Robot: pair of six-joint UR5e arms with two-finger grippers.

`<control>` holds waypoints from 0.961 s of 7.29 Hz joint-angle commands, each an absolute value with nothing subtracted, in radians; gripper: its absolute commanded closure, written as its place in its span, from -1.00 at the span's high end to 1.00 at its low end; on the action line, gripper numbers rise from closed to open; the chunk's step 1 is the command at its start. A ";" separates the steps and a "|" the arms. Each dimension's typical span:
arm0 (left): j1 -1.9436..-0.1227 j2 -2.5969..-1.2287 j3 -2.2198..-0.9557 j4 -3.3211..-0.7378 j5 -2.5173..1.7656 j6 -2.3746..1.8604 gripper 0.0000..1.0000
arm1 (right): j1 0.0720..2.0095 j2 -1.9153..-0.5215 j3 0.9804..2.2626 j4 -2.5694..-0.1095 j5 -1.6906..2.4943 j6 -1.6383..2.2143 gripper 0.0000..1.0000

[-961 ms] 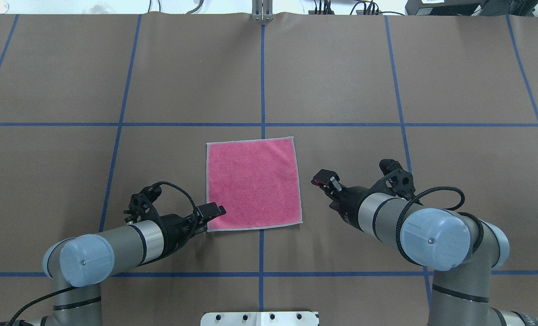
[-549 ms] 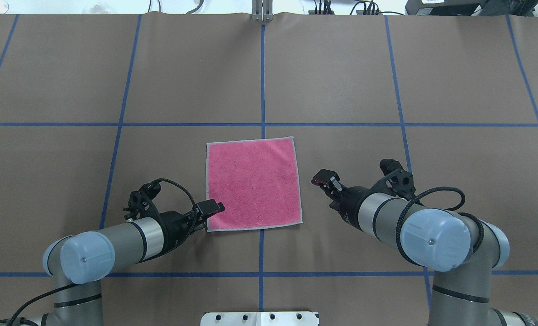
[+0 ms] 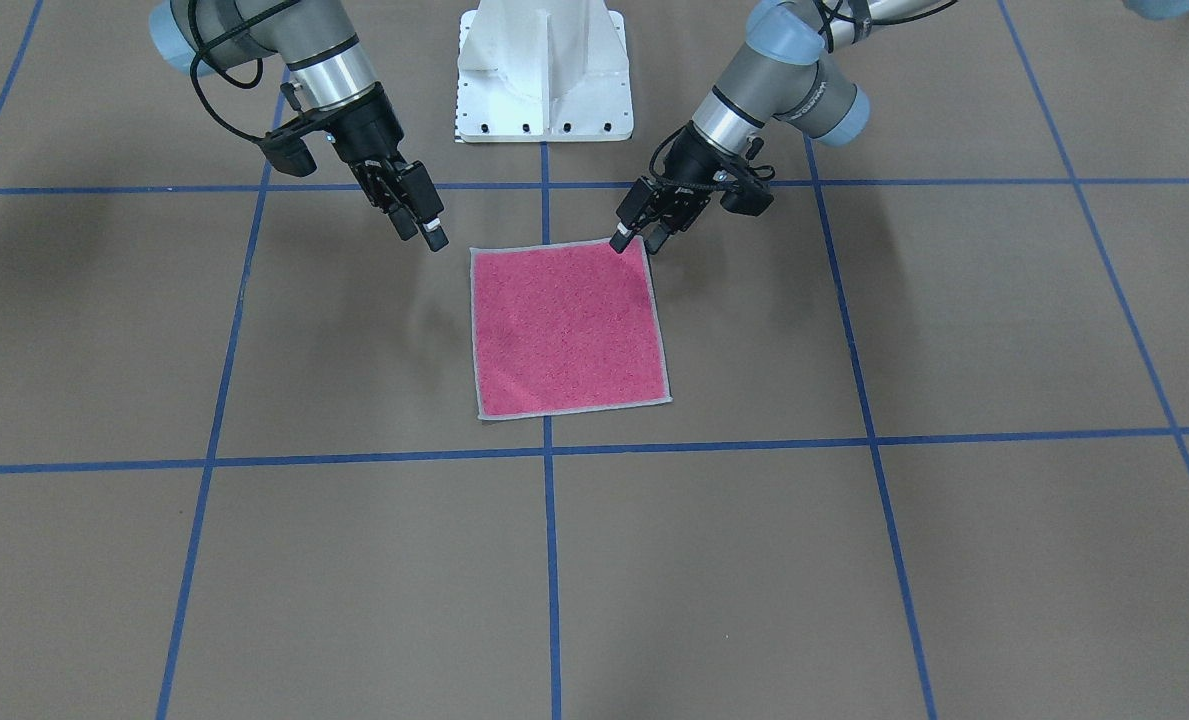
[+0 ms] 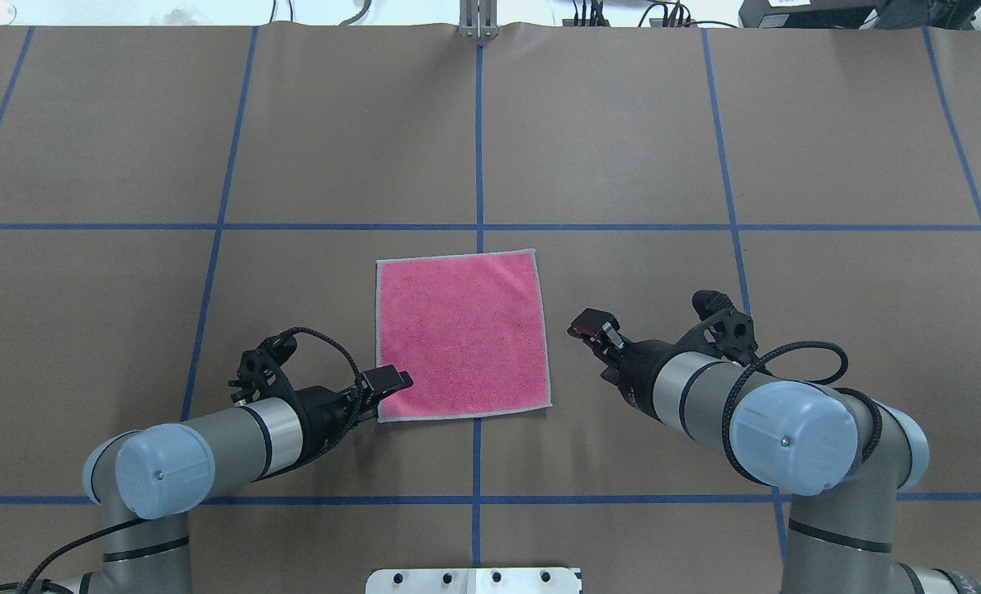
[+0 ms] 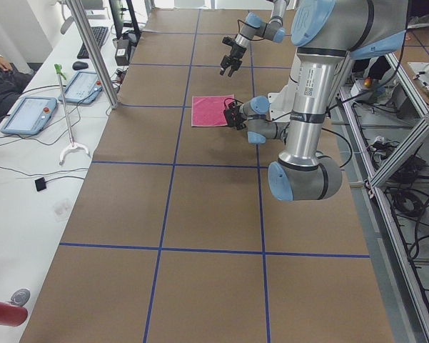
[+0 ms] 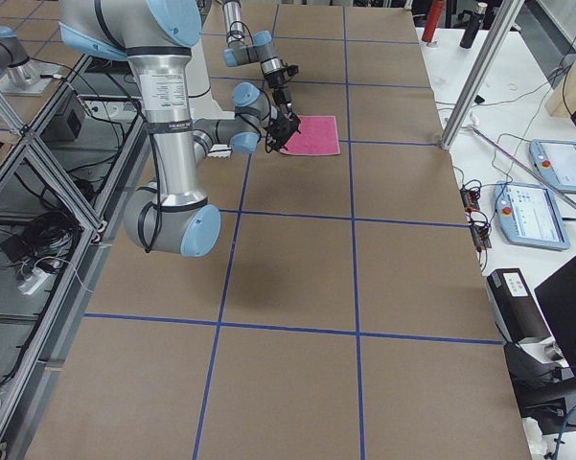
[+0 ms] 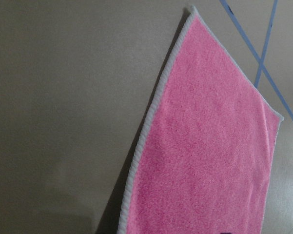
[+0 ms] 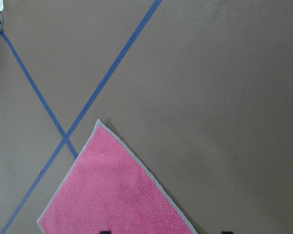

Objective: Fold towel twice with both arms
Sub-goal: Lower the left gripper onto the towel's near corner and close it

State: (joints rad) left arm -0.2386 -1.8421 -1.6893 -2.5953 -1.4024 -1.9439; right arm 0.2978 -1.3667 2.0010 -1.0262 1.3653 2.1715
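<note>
Barely anything moved: my left end effector (image 4: 389, 382) only nudged a hair at the towel (image 4: 462, 332)'s near-left corner, fingers parted. The right end effector (image 4: 587, 327) hangs wide open just off the right edge. Towel's flat, pink up, mid-surface (image 4: 622, 148), with bare room all round.

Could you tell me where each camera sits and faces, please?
Front: across the table, facing robot; left arm, right arm, pedestal.
Overhead: behind robot, looking forward and down; both arms.
Left side: table's end; left arm near.
Right side: other end; right arm near.
Left wrist: down at the towel; no arm.
Right wrist: same, from the other side.
All share the towel.
</note>
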 commanded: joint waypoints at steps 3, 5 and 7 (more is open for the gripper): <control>-0.238 -1.856 -1.687 -2.595 -1.402 -1.944 0.66 | 0.299 -1.367 2.000 -1.026 1.359 2.171 0.61; -0.236 -1.852 -1.687 -2.594 -1.404 -1.942 0.62 | 0.299 -1.368 2.000 -1.026 1.359 2.171 0.62; -0.233 -1.842 -1.693 -2.595 -1.404 -1.942 0.30 | 0.299 -1.368 1.999 -1.026 1.359 2.169 0.62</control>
